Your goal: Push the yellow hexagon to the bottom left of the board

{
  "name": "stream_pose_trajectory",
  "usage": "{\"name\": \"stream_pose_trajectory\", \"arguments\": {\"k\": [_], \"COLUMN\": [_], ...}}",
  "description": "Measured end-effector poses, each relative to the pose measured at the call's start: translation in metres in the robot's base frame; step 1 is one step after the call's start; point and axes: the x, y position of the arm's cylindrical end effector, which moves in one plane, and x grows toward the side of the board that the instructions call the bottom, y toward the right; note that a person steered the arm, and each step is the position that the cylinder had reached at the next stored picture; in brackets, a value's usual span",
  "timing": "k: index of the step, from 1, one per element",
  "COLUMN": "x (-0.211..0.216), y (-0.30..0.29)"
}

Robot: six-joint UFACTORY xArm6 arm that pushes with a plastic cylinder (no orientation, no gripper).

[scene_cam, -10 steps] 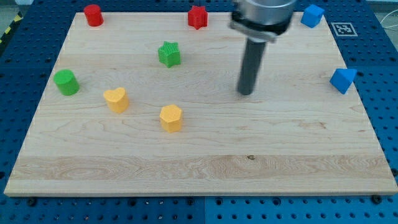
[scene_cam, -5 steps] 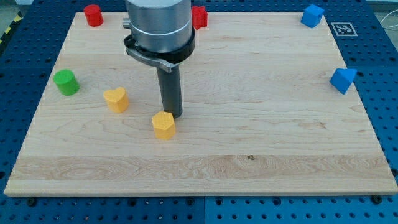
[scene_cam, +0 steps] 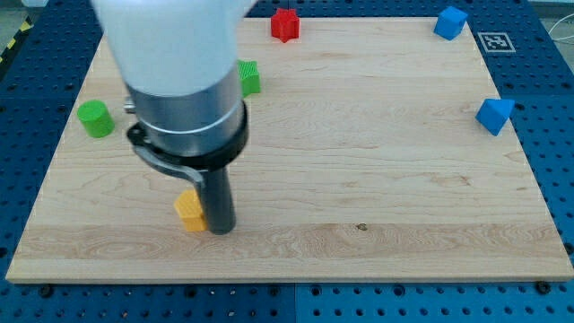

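- Yellow hexagon (scene_cam: 189,211) comes first as the task's block, though among the smaller things: it sits low on the view's left half of the wooden tabletop (scene_cam: 377,179), touching the left side of the rod, with only part of its body showing.
- Largest is that tabletop, a pale wood board lying on a blue perforated base (scene_cam: 556,179) that shows around its edges.
- Next is the arm (scene_cam: 179,81), a wide white and grey cylinder that fills the view's upper left and hides whatever lies on the board behind it.
- From it a straight dark rod runs down to my tip (scene_cam: 221,231), which rests on the wood just to the right of the yellow hexagon and against it; this tool is a plain rod with no jaws, so it grasps nothing.
- Blue block (scene_cam: 494,115), wedge-like in shape, is near the board's right edge, well apart from the tip.
- Blue cube (scene_cam: 450,21) sits in the top right corner.
- Green cylinder (scene_cam: 94,118) stands near the left edge, above and left of the hexagon.
- Red star (scene_cam: 285,24) lies at the top edge near the middle.
- Green block (scene_cam: 249,77) peeks out just right of the arm's body; its shape cannot be made out.
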Motion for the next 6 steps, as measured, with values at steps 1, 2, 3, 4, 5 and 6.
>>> {"name": "stream_pose_trajectory", "arguments": {"k": [1,2,3,4,5,6], "x": [-0.024,-0.035,-0.03,-0.028,-0.036,-0.03], "y": [-0.002,-0.015,-0.047,-0.074,-0.086,-0.094]}}
